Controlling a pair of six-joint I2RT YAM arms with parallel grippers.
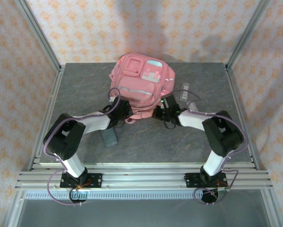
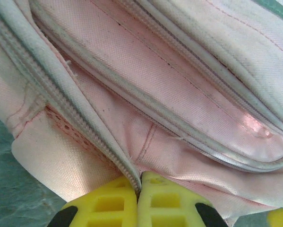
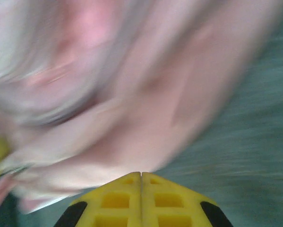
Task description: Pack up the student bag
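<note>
Barely begun: the bag [image 1: 142, 82] lies on the table [image 1: 146, 146], with a grey block [image 1: 109, 137] and a clear item [image 1: 185, 90] outside it. The left gripper [image 2: 139, 177] pinches its zip edge; the right gripper [image 3: 141, 175] has its jaws pressed together beside it.

Pale wallpaper with a repeating orange floral motif is covering the back wall [image 1: 132, 23] and is running on across the left wall [image 1: 11, 80] and right wall [image 1: 273, 80]. Two slanting aluminium posts [image 1: 37, 33] are framing the enclosure. A dark grey, stone-patterned table top [image 1: 146, 142] is filling the middle, and aluminium rails [image 1: 141, 177] are lying side by side along its near edge, with a white perforated strip [image 1: 132, 195] just in front of them. Below that, a plain grey surface [image 1: 141, 215] is showing. Soft, even light is falling from above — a faint shadow [image 1: 172, 38] is resting on the back wall.
</note>
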